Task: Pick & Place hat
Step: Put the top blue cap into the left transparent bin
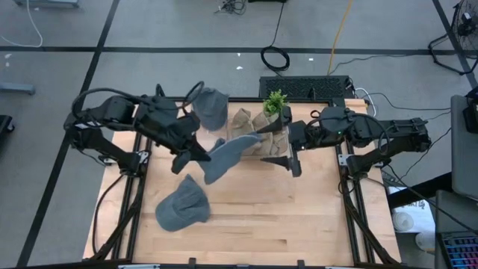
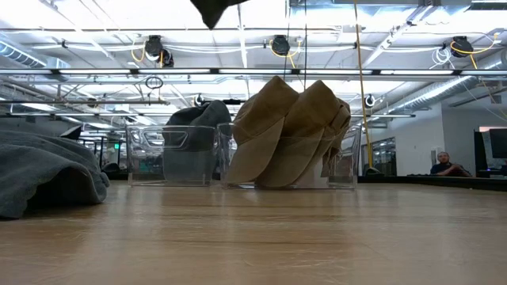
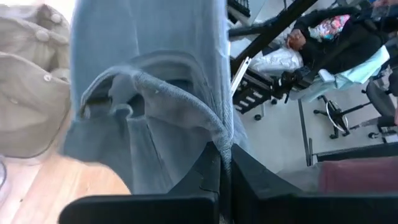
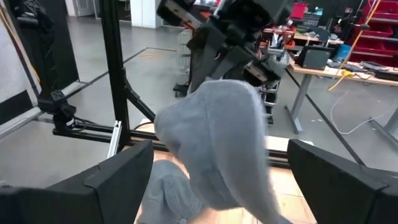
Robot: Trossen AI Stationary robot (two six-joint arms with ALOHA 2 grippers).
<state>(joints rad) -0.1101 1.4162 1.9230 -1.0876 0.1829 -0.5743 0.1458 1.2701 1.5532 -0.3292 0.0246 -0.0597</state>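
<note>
My left gripper (image 1: 196,157) (image 3: 222,168) is shut on a grey hat (image 1: 226,155) (image 3: 149,93) held up over the middle of the table. In the low view only a dark scrap of the held hat (image 2: 214,9) shows at the top edge. My right gripper (image 1: 278,146) (image 4: 217,180) is open and faces that hat (image 4: 214,143) from the right, without touching it. A second grey hat (image 1: 183,205) (image 2: 43,178) lies flat on the table near the left front. My left gripper pinches the grey hat between its two fingers at the edge of its rim (image 3: 219,142), coming from the table's left. The hat is lifted clear of the table and stretches away from the fingers toward the right arm.
At the far edge stand two clear bins: one (image 1: 211,108) (image 2: 170,154) holds a grey hat, the other (image 1: 250,123) (image 2: 289,134) holds tan hats. A small green plant (image 1: 275,102) stands behind them. The bare wooden table (image 1: 299,217) lies near and right.
</note>
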